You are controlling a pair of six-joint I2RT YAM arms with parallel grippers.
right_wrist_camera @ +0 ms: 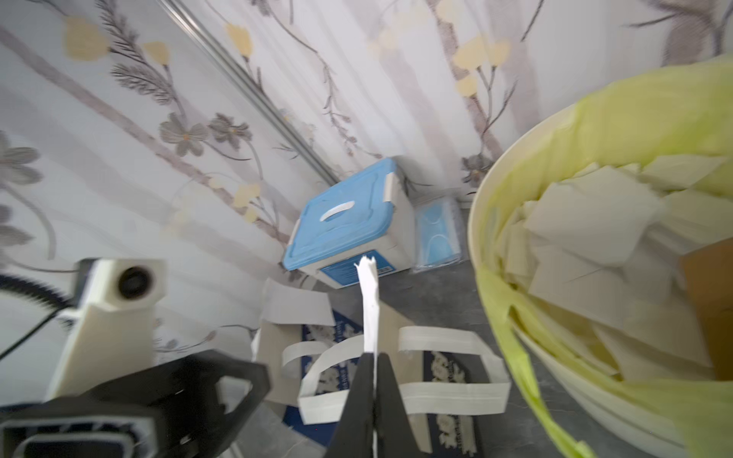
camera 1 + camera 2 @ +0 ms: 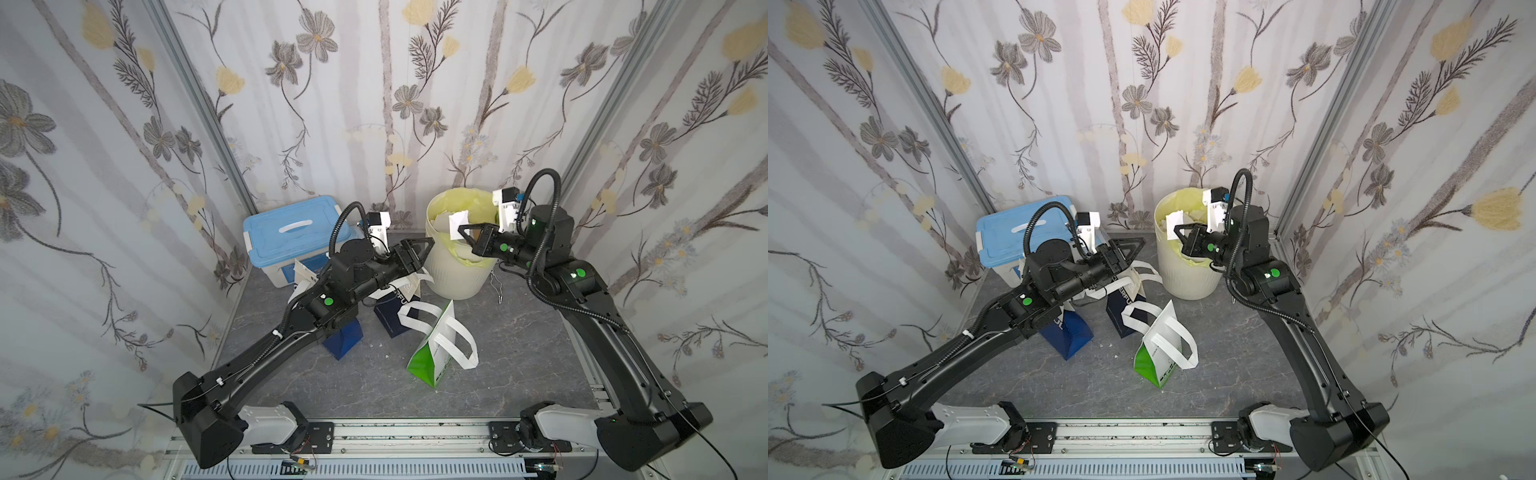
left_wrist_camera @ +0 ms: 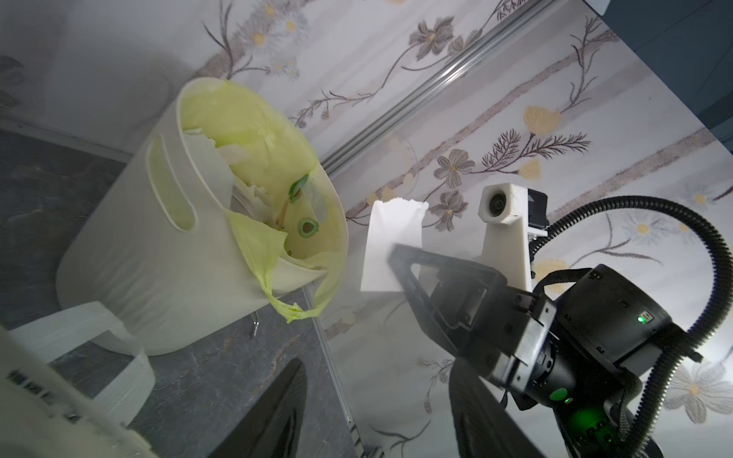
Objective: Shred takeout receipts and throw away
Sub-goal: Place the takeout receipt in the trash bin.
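Far left, against the back wall: blue-lidded box, shut, no part in this step. Next: left gripper, fingers spread with nothing between them, hovering above the bags just short of the bin. Under and beside that arm: blue bag, navy bag and green bag, white loop handles loose. At one bag mouth, a white sheet, probably a receipt not yet torn, though not certain.

Centre right: cream bin with yellow liner, holding many torn pieces. Right: right gripper, fingers pressed together on a torn receipt piece, ragged edge away from the fingers. Held above rim height at the near side of the bin mouth in both top views. Squarely over the opening or not: impossible to say.

Step in hand, by judgement: dropping this piece into the bin.
- Carry the pinch further inward, clear of the rim and of the liner flap drooping over the front.
- Lower toward the heap before parting the fingers, against drift of so light a scrap.
- Open wide, pause, then check for paper clinging to a pad.
- Keep the left arm where shown, out of the drop path and ready for the next sheet.
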